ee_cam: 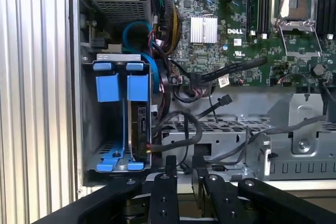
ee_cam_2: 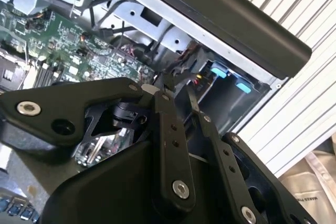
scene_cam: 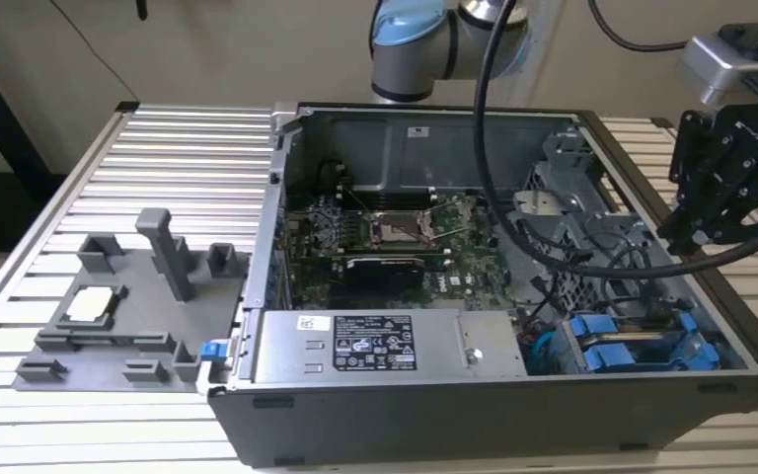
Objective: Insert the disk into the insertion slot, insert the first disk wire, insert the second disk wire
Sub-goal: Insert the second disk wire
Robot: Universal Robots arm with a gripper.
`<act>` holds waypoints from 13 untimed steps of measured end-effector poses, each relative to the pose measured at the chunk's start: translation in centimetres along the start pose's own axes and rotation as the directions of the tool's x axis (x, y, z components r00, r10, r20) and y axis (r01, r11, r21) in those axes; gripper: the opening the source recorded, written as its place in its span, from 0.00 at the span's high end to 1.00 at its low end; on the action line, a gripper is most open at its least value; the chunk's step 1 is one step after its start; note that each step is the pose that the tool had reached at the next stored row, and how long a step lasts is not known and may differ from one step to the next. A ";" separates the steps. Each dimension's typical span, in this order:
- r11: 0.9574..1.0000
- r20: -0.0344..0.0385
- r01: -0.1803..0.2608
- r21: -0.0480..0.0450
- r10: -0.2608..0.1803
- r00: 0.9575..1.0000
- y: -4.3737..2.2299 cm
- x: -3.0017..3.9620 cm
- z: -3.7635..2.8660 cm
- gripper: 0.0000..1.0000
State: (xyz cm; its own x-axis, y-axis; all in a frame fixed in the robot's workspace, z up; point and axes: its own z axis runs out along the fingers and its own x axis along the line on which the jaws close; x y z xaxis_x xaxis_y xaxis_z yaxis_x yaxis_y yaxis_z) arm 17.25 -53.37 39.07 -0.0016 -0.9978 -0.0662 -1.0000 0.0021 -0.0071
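First wrist view: the disk (ee_cam: 140,129) stands in the insertion slot (ee_cam: 89,125). Seems stiff, heavy, breakable; hold its blue carrier (ee_cam: 137,86). The end effector (ee_cam: 184,163) is apart.

The disk (ee_cam: 140,129) sits in the insertion slot (ee_cam: 90,129), with the pincer (ee_cam: 184,163) beside loose black cables (ee_cam: 185,124).

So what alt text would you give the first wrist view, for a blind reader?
The disk in its blue carrier sits inside the insertion slot of an open computer, beside a green circuit board and black cables. The gripper is near the case edge.
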 end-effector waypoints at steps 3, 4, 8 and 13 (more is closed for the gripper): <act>1.000 0.000 0.000 0.000 0.000 1.000 0.18 -0.08 0.04 0.73; 1.000 0.000 0.000 0.000 0.000 1.000 0.44 -0.08 0.05 0.73; 1.000 0.000 0.001 0.000 -0.001 1.000 1.90 -0.07 0.09 0.73; 1.000 0.000 0.002 0.000 -0.002 1.000 3.68 -0.06 0.17 0.73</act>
State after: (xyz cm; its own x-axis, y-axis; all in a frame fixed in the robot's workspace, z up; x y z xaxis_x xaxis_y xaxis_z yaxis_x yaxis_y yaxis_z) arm 13.57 -53.29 38.88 0.0006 -0.9978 -0.0662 -1.0000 -0.0001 -0.0074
